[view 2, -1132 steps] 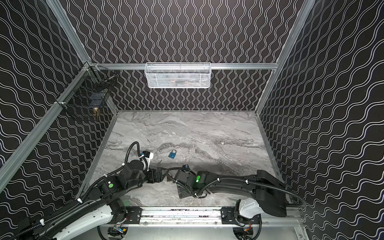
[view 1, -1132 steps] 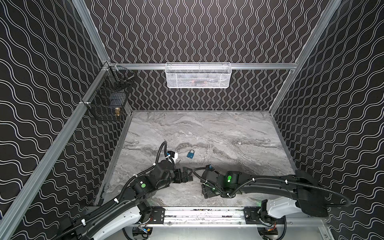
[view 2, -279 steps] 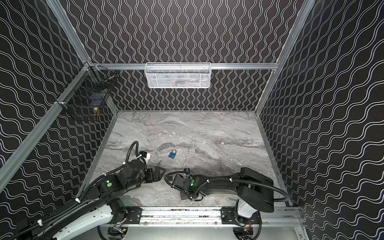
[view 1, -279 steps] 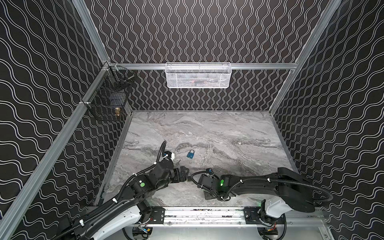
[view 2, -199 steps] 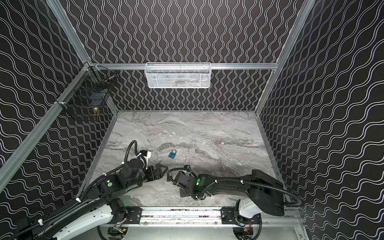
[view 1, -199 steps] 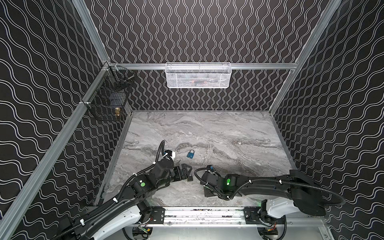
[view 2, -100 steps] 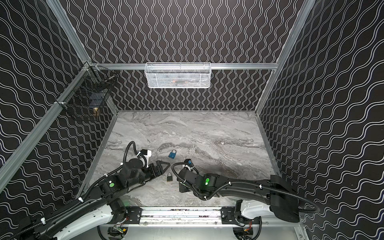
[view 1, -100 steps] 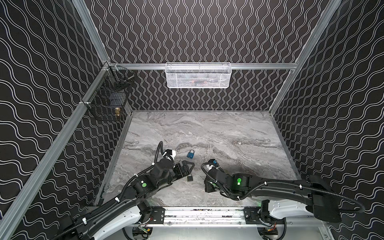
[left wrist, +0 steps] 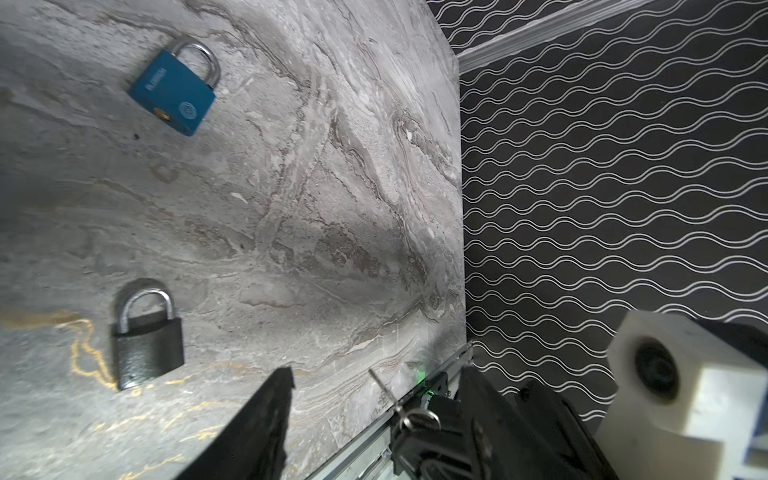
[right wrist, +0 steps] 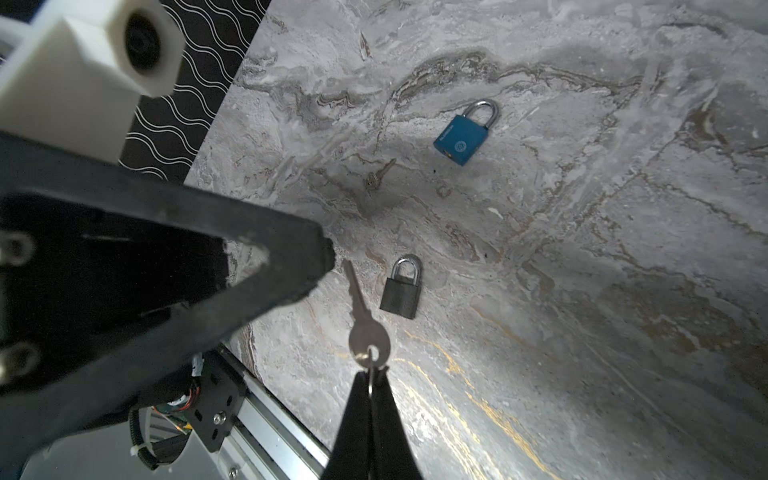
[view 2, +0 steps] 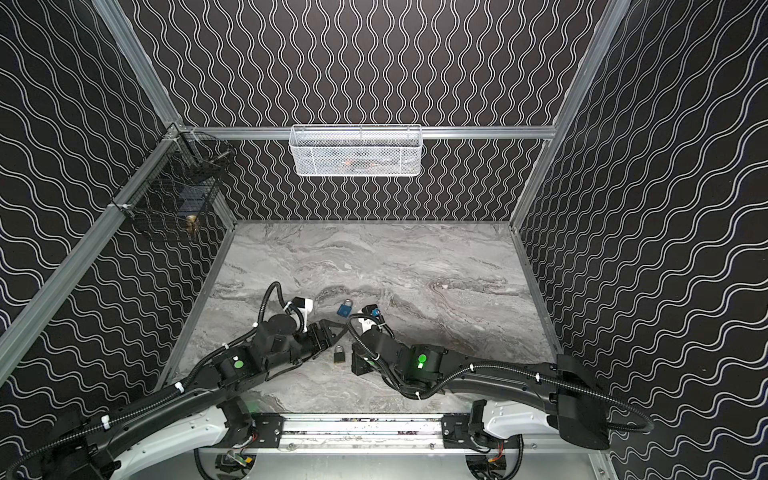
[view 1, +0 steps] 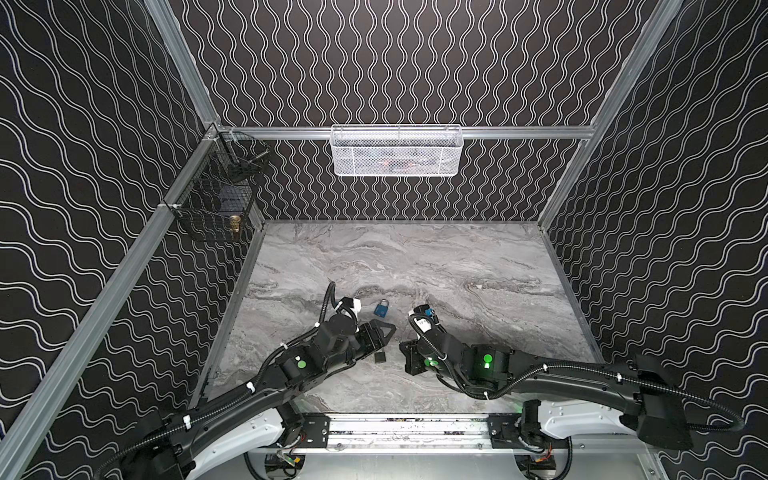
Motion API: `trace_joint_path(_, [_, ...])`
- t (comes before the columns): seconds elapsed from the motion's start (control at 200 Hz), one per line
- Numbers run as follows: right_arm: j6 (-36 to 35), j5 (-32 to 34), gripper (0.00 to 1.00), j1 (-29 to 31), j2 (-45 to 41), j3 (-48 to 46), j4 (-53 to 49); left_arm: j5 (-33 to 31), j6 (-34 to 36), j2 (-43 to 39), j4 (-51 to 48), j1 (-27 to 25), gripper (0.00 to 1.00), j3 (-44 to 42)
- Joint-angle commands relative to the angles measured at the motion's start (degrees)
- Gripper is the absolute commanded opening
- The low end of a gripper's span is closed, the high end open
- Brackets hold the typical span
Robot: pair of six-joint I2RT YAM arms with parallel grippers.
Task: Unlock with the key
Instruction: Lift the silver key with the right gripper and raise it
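A black padlock (view 1: 379, 356) (view 2: 339, 354) lies flat on the marble table, shackle shut, between my two grippers (right wrist: 401, 295) (left wrist: 147, 353). My right gripper (right wrist: 371, 372) is shut on the ring of a silver key (right wrist: 361, 316), whose blade points toward the black padlock and hangs clear of it. In both top views the right gripper (view 1: 404, 353) (view 2: 354, 358) sits just right of the padlock. My left gripper (left wrist: 378, 370) (view 1: 388, 338) stands open, holding nothing. The key (left wrist: 384, 388) shows between its fingers in the left wrist view.
A blue padlock (view 1: 381, 308) (right wrist: 461, 139) lies a little farther back. A second loose key (right wrist: 376, 178) lies on the table near it. A white mesh basket (view 1: 397, 153) hangs on the back wall, a black wire basket (view 1: 216, 208) on the left wall.
The black padlock has come into view on the table beside the left gripper. The left jaws have narrowed. The right gripper has swung away from the front rail with the key.
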Motion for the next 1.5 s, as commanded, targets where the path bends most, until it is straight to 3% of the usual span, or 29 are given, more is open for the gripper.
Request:
trace_joint_path(0.0, [-2.0, 0.0, 0.0, 0.0, 0.6, 0.7, 4.3, -1.2, -1.5, 0.7, 2.9, -0.5, 0.62, 0.4])
trace_joint_path(0.511, [-5.0, -2.8, 0.0, 0.3, 1.3, 0.1, 6.9, -2.9, -2.7, 2.4, 3.8, -0.7, 0.44, 0.3])
trace_joint_path(1.211, [-5.9, -2.1, 0.0, 0.9, 1.8, -0.3, 6.7, -3.9, -3.0, 1.8, 3.0, -0.7, 0.04, -0.1])
trace_joint_path(1.396, [-6.7, -1.6, 0.0, 1.0, 1.8, 0.3, 6.3, -4.1, -2.8, 1.5, 2.7, -0.8, 0.0, -0.2])
trace_joint_path(1.497, [-6.9, -1.0, 0.14, 1.0, 1.2, 0.5, 5.8, -4.1, -2.0, 1.5, 2.7, -0.7, 0.0, 0.1])
